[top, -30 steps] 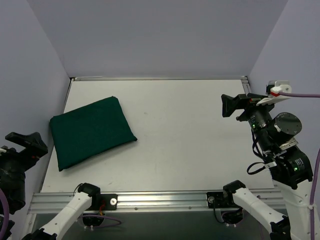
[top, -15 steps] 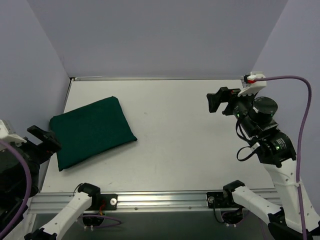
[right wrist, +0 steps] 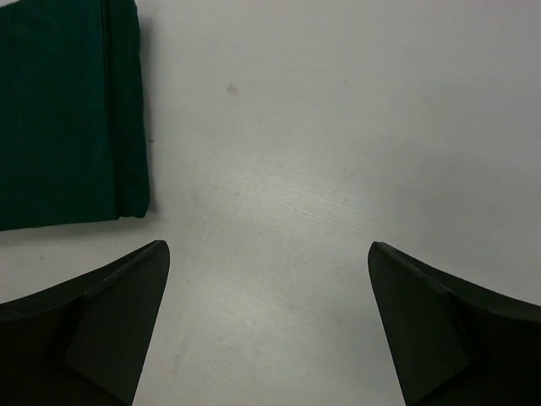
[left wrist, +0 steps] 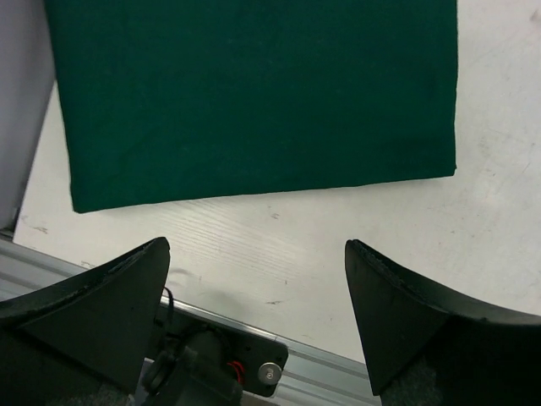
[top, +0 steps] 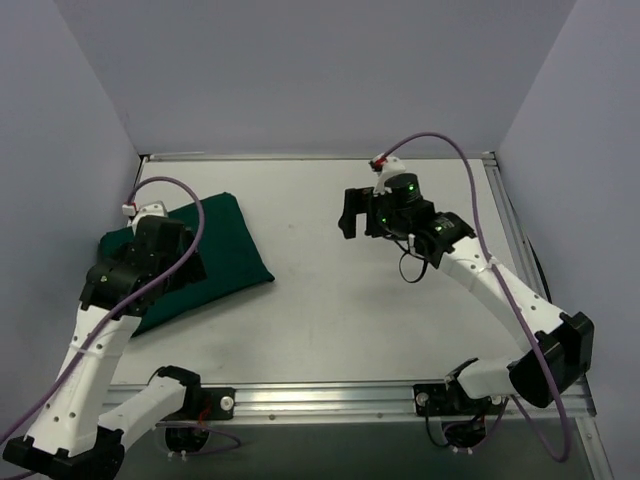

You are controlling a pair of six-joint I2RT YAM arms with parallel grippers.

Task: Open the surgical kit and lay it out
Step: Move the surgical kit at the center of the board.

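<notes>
A white table (top: 350,320) enclosed on three sides by pale lavender walls (top: 300,70); an aluminium rail (top: 330,398) runs along its near edge, where both arm bases are bolted.

The surgical kit (top: 225,235) lies close to the left edge of the table, about midway between the near and far edges. It is a flat, closed bundle of dark green cloth, set askew to the table edges. One folded seam runs along its right side in the right wrist view (right wrist: 68,110). Only the cloth wrap is visible.

The left gripper (top: 178,262) hangs over the near half of the kit. In its wrist view the jaws stand wide apart (left wrist: 255,245), framing the near edge of the bundle (left wrist: 254,93) and a strip of bare table, with nothing between them.

The right gripper (top: 350,215) is raised over the middle of the table, well apart from the kit and pointing toward it. Its jaws are likewise spread wide and grasp nothing (right wrist: 268,246); bare table fills the gap, with the right corner of the kit at the upper left of that view.

A purple cable (top: 440,140) trails from each wrist.
</notes>
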